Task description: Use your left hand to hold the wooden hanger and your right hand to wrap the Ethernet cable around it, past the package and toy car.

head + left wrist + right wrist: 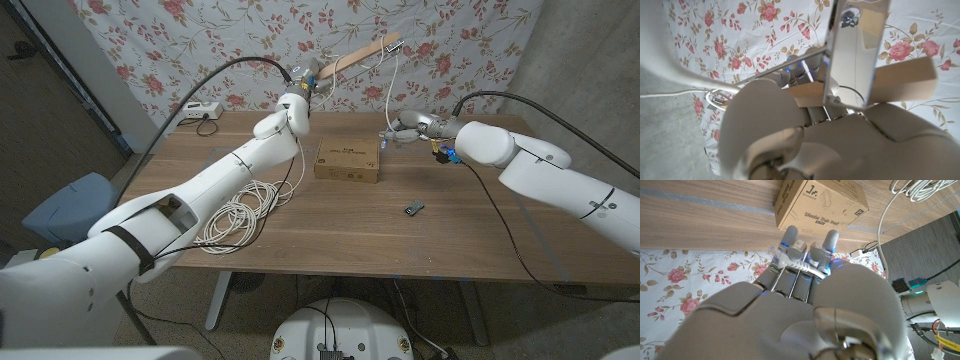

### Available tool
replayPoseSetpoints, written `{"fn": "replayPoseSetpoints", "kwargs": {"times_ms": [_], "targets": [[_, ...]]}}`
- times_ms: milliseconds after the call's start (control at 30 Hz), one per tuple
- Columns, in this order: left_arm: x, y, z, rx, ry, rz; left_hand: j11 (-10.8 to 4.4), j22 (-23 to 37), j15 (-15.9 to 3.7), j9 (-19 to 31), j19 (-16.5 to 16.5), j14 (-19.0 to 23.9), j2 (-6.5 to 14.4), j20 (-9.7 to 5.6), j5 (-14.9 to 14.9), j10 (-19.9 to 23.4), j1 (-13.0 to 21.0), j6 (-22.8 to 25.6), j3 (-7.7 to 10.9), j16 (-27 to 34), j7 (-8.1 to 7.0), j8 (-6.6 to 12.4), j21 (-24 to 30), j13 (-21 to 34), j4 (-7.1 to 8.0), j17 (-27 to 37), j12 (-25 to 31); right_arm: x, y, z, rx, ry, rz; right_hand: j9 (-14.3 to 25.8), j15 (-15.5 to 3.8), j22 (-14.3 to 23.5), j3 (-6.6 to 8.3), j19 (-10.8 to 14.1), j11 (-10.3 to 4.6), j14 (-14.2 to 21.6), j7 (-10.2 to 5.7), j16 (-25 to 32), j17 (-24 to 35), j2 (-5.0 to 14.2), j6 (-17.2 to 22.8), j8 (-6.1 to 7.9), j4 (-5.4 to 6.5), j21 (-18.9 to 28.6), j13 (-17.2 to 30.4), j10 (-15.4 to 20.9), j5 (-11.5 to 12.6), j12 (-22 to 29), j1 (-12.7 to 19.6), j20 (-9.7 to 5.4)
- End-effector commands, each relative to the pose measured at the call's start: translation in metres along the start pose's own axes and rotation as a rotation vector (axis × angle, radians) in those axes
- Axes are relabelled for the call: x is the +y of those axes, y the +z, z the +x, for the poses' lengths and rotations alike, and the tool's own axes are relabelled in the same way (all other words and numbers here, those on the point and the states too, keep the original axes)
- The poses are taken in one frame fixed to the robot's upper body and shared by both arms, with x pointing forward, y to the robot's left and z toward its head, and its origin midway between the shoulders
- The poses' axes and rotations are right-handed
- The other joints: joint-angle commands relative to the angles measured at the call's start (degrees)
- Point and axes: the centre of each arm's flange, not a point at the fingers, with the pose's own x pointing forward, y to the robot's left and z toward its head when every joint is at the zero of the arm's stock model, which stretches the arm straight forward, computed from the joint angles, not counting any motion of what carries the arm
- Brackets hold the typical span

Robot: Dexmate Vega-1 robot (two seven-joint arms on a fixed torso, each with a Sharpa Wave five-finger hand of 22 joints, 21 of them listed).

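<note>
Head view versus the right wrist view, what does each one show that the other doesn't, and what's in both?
Head view alone: the left hand holding the wooden hanger up above the table, the small toy car on the wooden table, and a white power strip at the far left corner.

Right wrist view alone: the print on the package's side.

Both: the package, the coiled Ethernet cable, and the right hand pinching the cable.
</note>
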Motion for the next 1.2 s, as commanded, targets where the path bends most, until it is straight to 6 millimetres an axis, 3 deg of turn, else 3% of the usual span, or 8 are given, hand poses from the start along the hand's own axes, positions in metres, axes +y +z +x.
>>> {"fn": "replayPoseSetpoints", "kwargs": {"times_ms": [33, 733, 1200], "targets": [[-0.023, 0.04, 0.007, -0.053, 0.004, 0.355, -0.03, 1.3, -0.03, 0.1, -0.2, -0.9, 0.2, 0.37, -0.4, -0.3, 0.3, 2.6, 0.11, 1.1, 0.37, 0.14, 1.2, 0.2, 0.23, 0.6, 0.3, -0.031, 0.033, -0.027, -0.008, -0.088, -0.176, 0.1, -6.52, 0.1, 0.51, 0.2, -0.4, 0.5, 0.52, 0.1, 0.0, 0.04, 0.1, 0.34, 0.12, 0.4, -0.1, 0.2, -0.2, -0.1, 0.3, -4.99], [-0.036, 0.061, 0.006, -0.222, -0.105, 0.529, -0.43, 5.0, -0.25, -0.1, -0.4, -4.1, -0.5, 0.25, -0.5, -0.8, -0.1, 2.6, 0.74, 5.8, -0.48, -0.47, 0.7, -0.3, 1.39, 0.5, -0.1, -0.067, 0.074, -0.007, -0.076, -0.072, -0.406, 0.2, -6.52, 0.1, 0.75, 0.1, -0.28, 0.5, 0.24, 0.0, 0.0, -0.07, 0.0, 0.41, 0.14, 0.6, 0.5, 0.0, -0.5, 0.0, 0.4, -5.14], [-0.041, 0.058, 0.002, -0.323, -0.177, 0.539, -0.45, 6.6, -0.33, -0.2, -0.8, -5.4, -0.8, -0.19, -0.1, -0.9, -1.3, 2.6, 1.28, 7.9, -1.44, -0.72, -0.3, -0.6, 1.86, 0.4, -0.3, -0.094, 0.083, 0.026, -0.077, -0.091, -0.431, 1.5, -6.51, 0.0, 0.69, -0.1, -1.15, 0.3, 0.09, 0.1, 0.1, -0.08, -0.8, 0.82, 0.47, 0.5, 1.9, -1.2, -0.4, 0.9, 0.0, -5.33]]}}
